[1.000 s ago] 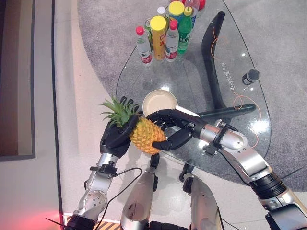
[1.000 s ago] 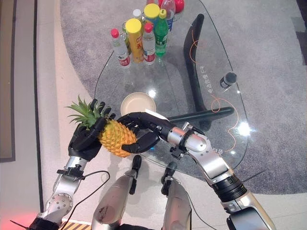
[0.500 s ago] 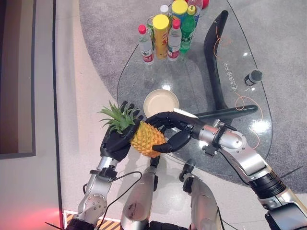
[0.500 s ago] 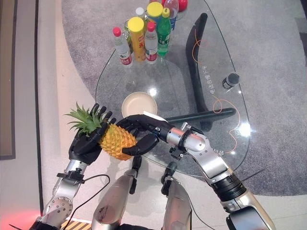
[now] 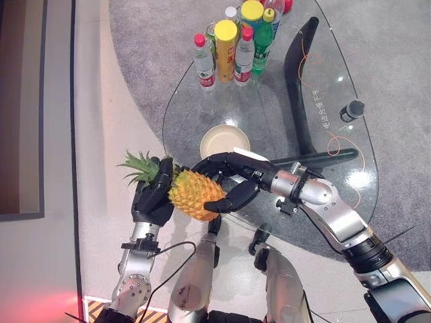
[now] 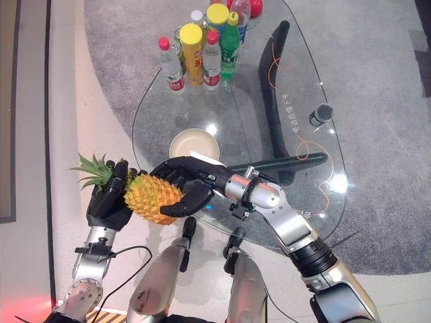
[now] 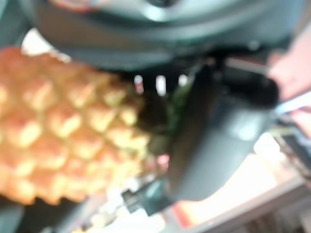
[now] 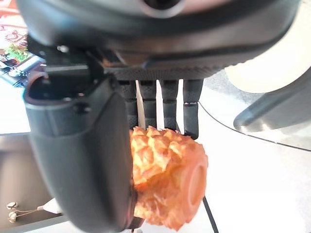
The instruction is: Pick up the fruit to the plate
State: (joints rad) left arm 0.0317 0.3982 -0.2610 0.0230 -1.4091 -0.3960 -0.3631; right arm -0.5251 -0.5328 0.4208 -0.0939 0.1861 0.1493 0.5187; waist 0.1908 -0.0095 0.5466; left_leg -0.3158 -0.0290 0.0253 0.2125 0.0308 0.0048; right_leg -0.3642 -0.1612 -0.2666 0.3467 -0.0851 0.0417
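A pineapple (image 5: 191, 194) with a green leafy crown (image 5: 140, 167) hangs in the air just off the glass table's near left edge. My left hand (image 5: 152, 199) grips its crown end, fingers curled round it. From the other side my right hand (image 5: 227, 180) wraps the body, fingers round the far side and thumb over the top. The right wrist view shows the pineapple (image 8: 165, 180) held between thumb and fingers. In the left wrist view the pineapple (image 7: 63, 131) lies against the palm. A cream plate (image 5: 224, 142) rests on the table just beyond the hands.
The oval glass table (image 5: 337, 101) stands on a grey rug. Several bottles (image 5: 233, 40) cluster at its far end. A small dark cylinder (image 5: 351, 110) sits near the right edge with an orange cord (image 5: 337, 141) beside it. A dark table leg (image 5: 300, 81) shows through the glass.
Both hands and the pineapple have moved left, away from the plate and the table edge. The left hand has closed; the grip of the right hand looks unchanged.
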